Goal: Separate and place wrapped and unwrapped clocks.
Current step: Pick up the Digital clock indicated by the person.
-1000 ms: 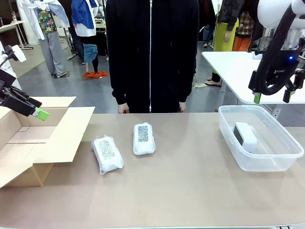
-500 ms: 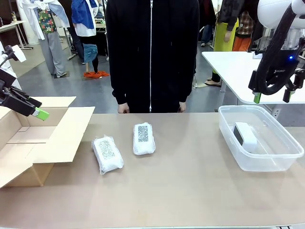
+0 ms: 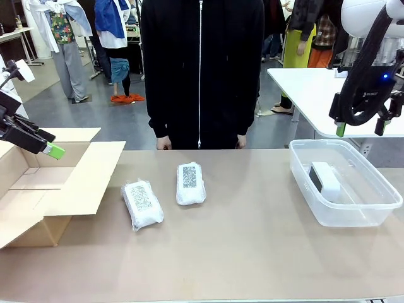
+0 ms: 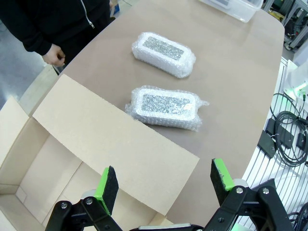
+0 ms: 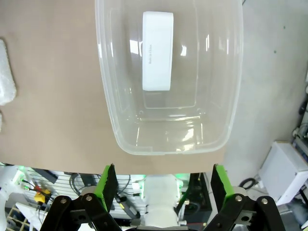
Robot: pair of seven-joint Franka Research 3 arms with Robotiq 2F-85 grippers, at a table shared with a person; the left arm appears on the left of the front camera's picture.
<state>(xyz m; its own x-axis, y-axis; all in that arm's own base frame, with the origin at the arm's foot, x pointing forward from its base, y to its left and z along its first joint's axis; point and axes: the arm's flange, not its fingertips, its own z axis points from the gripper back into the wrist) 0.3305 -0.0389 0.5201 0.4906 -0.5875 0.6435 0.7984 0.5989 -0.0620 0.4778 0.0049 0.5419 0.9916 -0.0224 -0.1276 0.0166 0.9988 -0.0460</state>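
Two bubble-wrapped clocks lie on the brown table: one [image 3: 142, 204] [image 4: 164, 107] left of centre, the other [image 3: 190, 183] [image 4: 164, 52] nearer the person. The bare white clock [image 3: 324, 180] [image 5: 157, 50] rests inside the clear tub [image 3: 372, 212] [image 5: 110, 96] at the right. My left gripper [image 3: 53, 150] [image 4: 164, 186] hovers open over the open cardboard box [image 3: 38, 189] [image 4: 62, 159], nothing between its fingers. High above the tub, my right gripper [image 3: 360, 129] [image 5: 163, 183] hangs open and empty.
A person in a black zip jacket [image 3: 201, 69] stands at the far edge, hands [image 3: 163, 144] at the table's rim. A white table [image 3: 303, 88] stands behind the tub. Cables [image 4: 284, 137] lie beyond the table's near side.
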